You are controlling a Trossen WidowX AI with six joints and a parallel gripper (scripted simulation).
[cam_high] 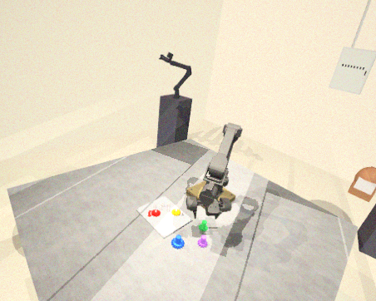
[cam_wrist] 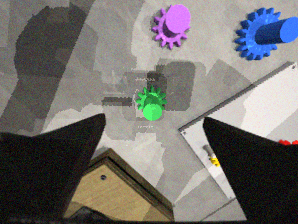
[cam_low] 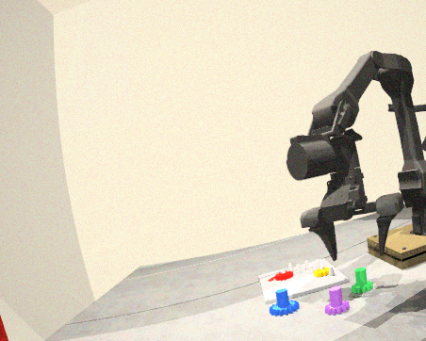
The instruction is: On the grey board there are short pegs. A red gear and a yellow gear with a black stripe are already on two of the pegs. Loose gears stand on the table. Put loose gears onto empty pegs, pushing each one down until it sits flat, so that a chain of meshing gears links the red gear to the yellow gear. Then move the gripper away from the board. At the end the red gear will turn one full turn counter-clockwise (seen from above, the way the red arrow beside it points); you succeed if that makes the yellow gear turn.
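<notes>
My gripper (cam_high: 205, 216) (cam_low: 358, 257) (cam_wrist: 154, 119) is wide open with nothing between its fingers, and it points down above the table (cam_high: 125, 258) (cam_low: 174, 306). The green gear (cam_high: 203, 226) (cam_low: 361, 283) (cam_wrist: 151, 97) is the loose one nearest my fingertips, standing on the table below them with its round handle up. In the view from above, the purple gear (cam_high: 202, 242) (cam_low: 336, 303) (cam_wrist: 172, 25) stands on the near side of the green one, and the larger blue gear (cam_high: 178, 242) (cam_low: 284, 306) (cam_wrist: 257, 37) stands left of the purple, both with handles up. The three are apart from one another and off the board (cam_high: 164, 229) (cam_low: 302, 285) (cam_wrist: 250, 115), which lies flat to the left of my gripper. On it, the red gear (cam_high: 155, 213) (cam_low: 284, 275) sits to the left and the yellow gear (cam_high: 175, 212) (cam_low: 321, 272) (cam_wrist: 215, 161) to the right, with a gap between them. Pale pegs (cam_low: 299, 268) stand towards the board's far side. Beyond my gripper, my arm's wooden base (cam_high: 193, 191) (cam_low: 401, 242) (cam_wrist: 120, 190) rests on the table.
</notes>
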